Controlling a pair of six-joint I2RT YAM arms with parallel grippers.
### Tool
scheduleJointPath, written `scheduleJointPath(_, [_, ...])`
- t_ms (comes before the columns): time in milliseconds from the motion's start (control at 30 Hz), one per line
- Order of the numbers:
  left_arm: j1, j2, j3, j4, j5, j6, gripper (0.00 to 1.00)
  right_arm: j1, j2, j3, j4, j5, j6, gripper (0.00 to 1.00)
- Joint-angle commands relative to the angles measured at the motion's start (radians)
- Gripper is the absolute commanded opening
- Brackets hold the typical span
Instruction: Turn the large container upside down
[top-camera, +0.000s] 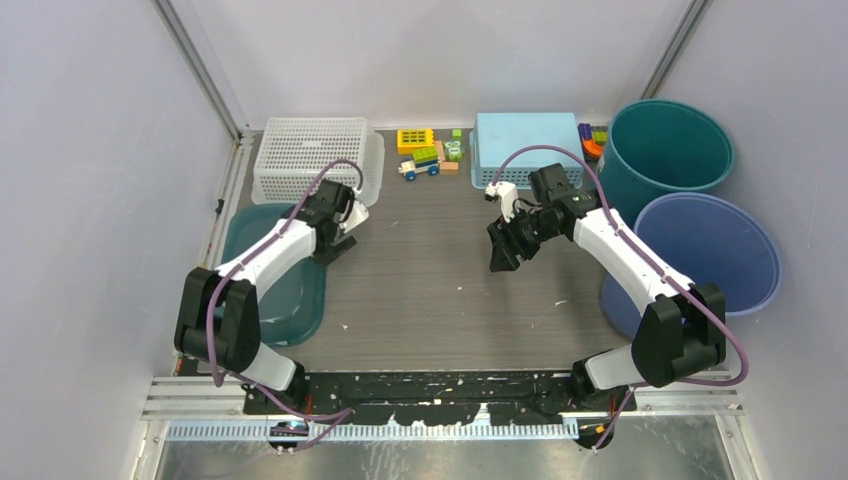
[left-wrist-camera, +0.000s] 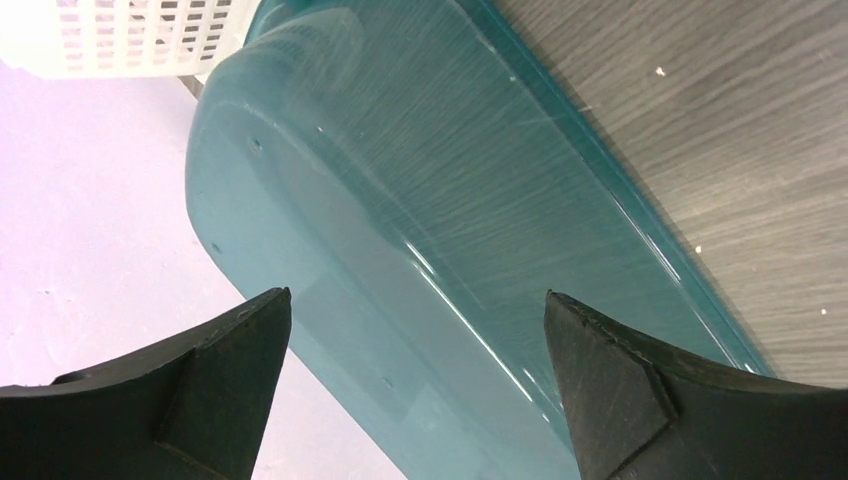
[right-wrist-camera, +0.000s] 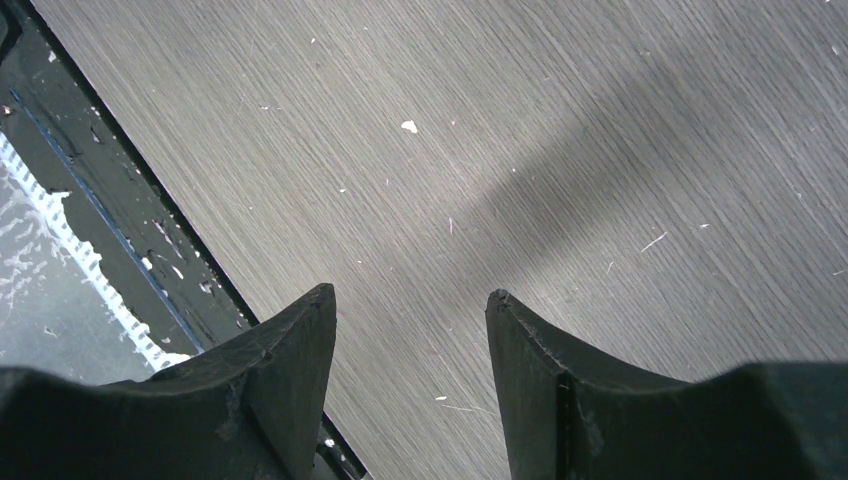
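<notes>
Nearest me, both arm bases sit at the table (top-camera: 440, 300) edge. Just past the L base lies the large teal tub (top-camera: 285, 295), tight to the table's left side. I take it for the container to flip, tho the buckets far right of the tub could qualify too.

L gripper (left-wrist-camera: 418, 300) hangs over the tub's far-right part; jaws spread wide, nothing between them, no contact that I can see. R gripper (top-camera: 503, 255) is well right of the tub, above bare table; jaws abt half apart, holding nothing.

To do this step well, IMO:
- Lower the L jaws over the tub's long lip, one finger each side, and close firmly before lifting.
- Roll it toward the open table right of the tub, since the wall crowds the other side.
- Go slow; the glossy plastic will prob. slip in a shallow pinch.
- The R gripper could come across to steady the far rim.

Just behind the tub stands a white basket (top-camera: 310, 155); touching or not, can't tell. Further right of the tub along the back are toy blocks (top-camera: 425, 152), a light blue basket (top-camera: 525, 140), a teal bucket (top-camera: 625, 190) and a blue bucket (top-camera: 720, 250).

Hard to make out:
- The L arm covers the tub's middle from above.
- The wrist cam cuts off both its ends.
- The sheen hides whether its open side faces up or down.
- The R arm masks part of the blue bucket.
</notes>
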Motion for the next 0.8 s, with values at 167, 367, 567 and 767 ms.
scheduleJointPath(167, [-0.019, -0.122, -0.035, -0.151, 0.045, -0.028, 1.0, -0.002, -0.025, 0.002, 0.024, -0.019, -0.005, 0.61])
scheduleJointPath(367, [-0.034, -0.195, -0.077, -0.188, 0.029, -0.037, 1.0, -0.003, -0.015, 0.004, 0.022, -0.02, -0.005, 0.61])
scheduleJointPath(567, [-0.034, -0.248, -0.114, -0.214, 0.006, -0.035, 1.0, -0.002, -0.021, 0.004, 0.022, -0.021, -0.004, 0.61])
scheduleJointPath(767, [-0.034, -0.289, -0.149, -0.235, 0.003, -0.032, 1.0, -0.001, -0.024, 0.003, 0.022, -0.022, -0.002, 0.61])
